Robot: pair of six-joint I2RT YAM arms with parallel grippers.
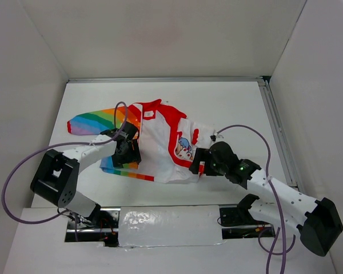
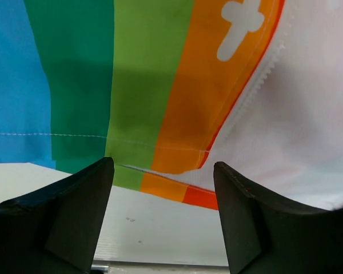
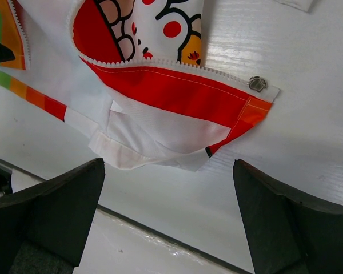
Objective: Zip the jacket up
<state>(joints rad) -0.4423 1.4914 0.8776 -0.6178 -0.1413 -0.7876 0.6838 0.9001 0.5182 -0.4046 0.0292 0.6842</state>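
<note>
White table (image 1: pixel 234 103), near edge first: both arm bases, then a dark slot (image 1: pixel 91 220) along the front.

Right gripper (image 3: pixel 168 165) hangs spread wide, nothing between its fingers, just above the jacket's (image 1: pixel 160 137) lower right corner. Left gripper (image 2: pixel 163 166) is likewise apart and empty, over the rainbow hem (image 2: pixel 171 185) on the other side.

Jacket lies unzipped about mid-table, a little left, collar away from the arms, one striped sleeve (image 1: pixel 94 121) trailing left. Slider (image 3: pixel 257 84) sits flat at the bottom corner of the red-edged front. The other row of teeth (image 2: pixel 257 80) runs beside the orange stripe under the left gripper. The two halves lie well apart; zipping not begun, by my reading.

Risks:
- Cloth is thin. A pinch from above may gather two layers or bunch the corner.
- White lining (image 3: pixel 131 151) folded under the slider corner could be dragged in with it.
- Slider is small and flat on the table. Fingers may skid off it or close on cloth beside it.
- A left grip off the tooth line would leave the halves misaligned.
- Hem lies near the front edge. A pull toward the bases could drop it into the slot.

Room: bare table right of the jacket and beyond it. Walls stand close on the left and far sides, with a rail (image 1: pixel 274 120) on the right. The sleeve nearly reaches the left edge.
</note>
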